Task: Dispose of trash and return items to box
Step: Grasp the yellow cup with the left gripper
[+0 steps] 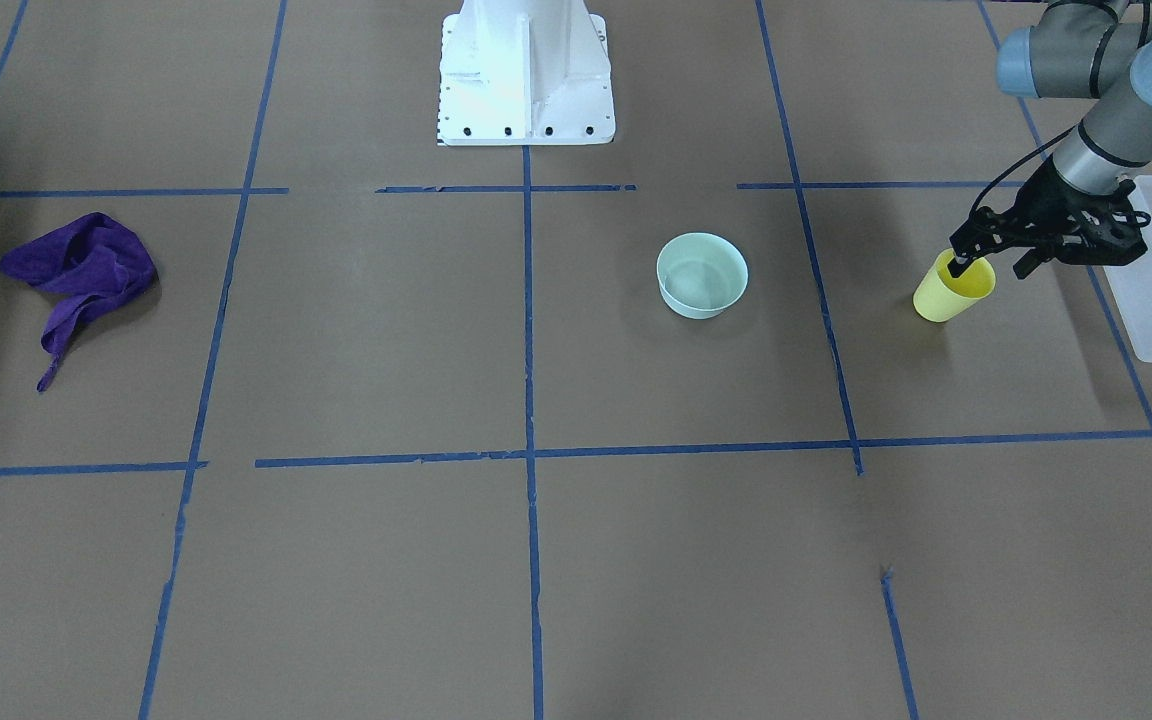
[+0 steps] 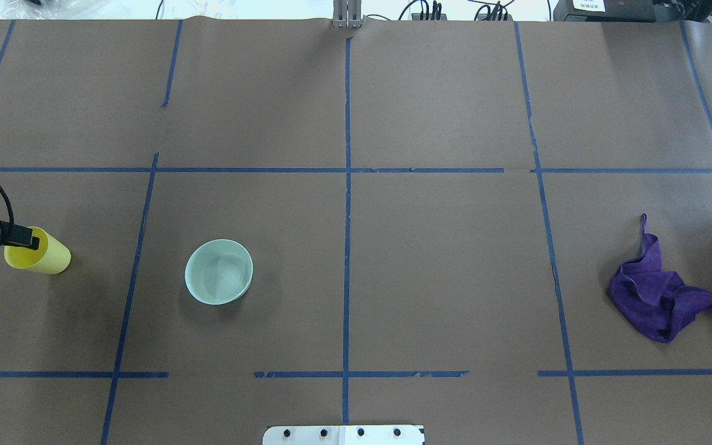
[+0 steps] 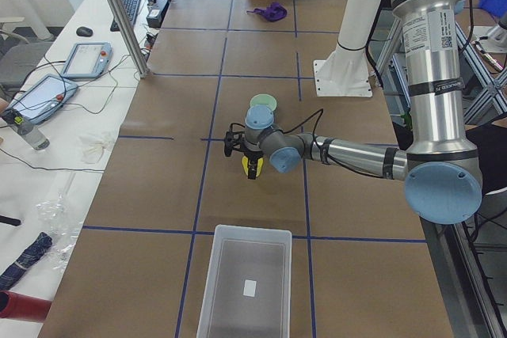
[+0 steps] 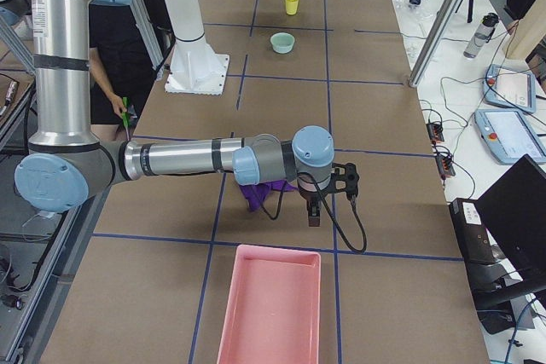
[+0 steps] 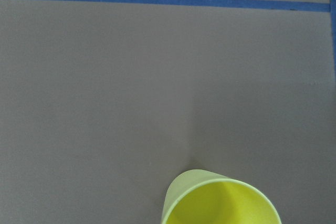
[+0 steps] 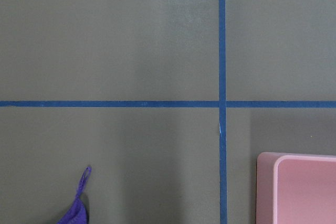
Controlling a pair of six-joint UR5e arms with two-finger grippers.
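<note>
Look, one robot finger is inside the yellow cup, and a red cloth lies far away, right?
Not quite. The cloth is purple, not red; the exterior front-facing view shows it. One of the left arm's fingers is indeed inside the yellow cup, far from it.

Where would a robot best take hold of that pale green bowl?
Probably at the rim, coming straight down from above: the pale green bowl stands upright, mouth open, so its thin wall can be pinched inside and out.
</note>
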